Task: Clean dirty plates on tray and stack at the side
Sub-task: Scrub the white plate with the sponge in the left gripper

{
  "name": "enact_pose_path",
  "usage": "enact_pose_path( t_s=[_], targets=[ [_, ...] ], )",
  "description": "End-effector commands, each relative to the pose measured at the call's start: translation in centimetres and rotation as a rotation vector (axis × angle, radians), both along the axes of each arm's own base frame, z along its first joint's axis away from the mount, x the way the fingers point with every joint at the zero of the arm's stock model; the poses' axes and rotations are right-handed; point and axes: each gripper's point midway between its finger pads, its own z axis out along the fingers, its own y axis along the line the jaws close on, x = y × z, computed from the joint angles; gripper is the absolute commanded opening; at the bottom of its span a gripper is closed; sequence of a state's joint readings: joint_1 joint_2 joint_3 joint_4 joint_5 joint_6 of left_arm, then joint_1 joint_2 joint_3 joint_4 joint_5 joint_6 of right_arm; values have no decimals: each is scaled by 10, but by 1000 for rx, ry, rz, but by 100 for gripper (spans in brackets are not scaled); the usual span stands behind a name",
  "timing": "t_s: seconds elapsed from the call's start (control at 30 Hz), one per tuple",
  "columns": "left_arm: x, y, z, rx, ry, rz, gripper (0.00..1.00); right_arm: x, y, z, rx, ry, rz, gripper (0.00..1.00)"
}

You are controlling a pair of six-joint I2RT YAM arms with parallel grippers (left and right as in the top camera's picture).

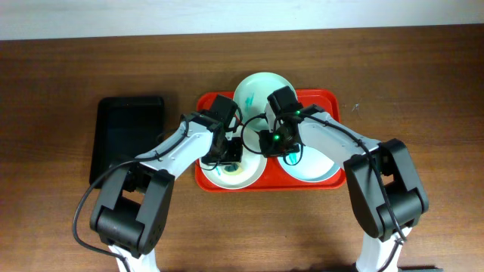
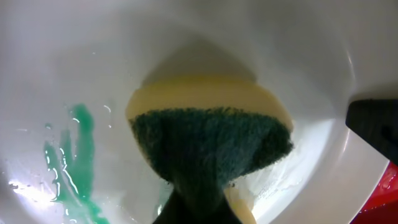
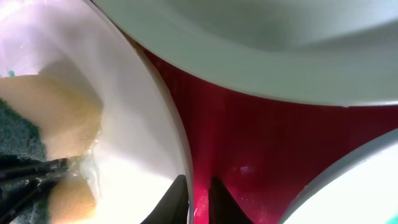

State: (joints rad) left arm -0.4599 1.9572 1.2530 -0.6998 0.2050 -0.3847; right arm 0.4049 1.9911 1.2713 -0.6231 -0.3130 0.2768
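One white plate (image 1: 240,177) sat at 7 o'clock on your red tray (image 1: 333,98) | your left claw (image 1: 229,151) clamped the sponge (image 2: 211,143) inside it | teal smear (image 2: 78,162) lay at the sponge's 9 o'clock, left wrist view | your right claw (image 3: 198,200) was still part open at its 2 o'clock rim.
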Motion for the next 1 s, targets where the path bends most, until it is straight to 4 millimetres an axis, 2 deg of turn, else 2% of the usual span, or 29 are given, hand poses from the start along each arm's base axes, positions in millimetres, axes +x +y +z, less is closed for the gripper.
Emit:
enact_pose_path(
  t_s=[0.0,0.3,0.4,0.5,0.57,0.7,0.8,0.83,0.97],
  targets=[
    [-1,18,-17,113,9,7,0,-6,0,-10,-17,18,13,14],
    [29,100,5,591,-184,66,0,-6,-1,-10,-21,17,13,14],
    [36,111,12,663,-226,77,0,-6,-1,-10,-21,17,13,14],
    [41,106,17,641,-236,82,0,-6,-1,-10,-21,17,13,14],
    [45,91,21,558,-225,81,0,-6,-1,-10,-21,17,13,14],
    [47,44,35,283,-179,64,0,-6,-1,-10,-21,17,13,14],
    [46,16,40,98,-138,50,0,-6,-1,-10,-21,17,13,14],
    [45,11,39,56,-122,49,0,-6,-1,-10,-21,17,13,14],
    [38,16,26,63,-81,53,0,-6,-1,-10,-20,16,13,14]
  ],
)
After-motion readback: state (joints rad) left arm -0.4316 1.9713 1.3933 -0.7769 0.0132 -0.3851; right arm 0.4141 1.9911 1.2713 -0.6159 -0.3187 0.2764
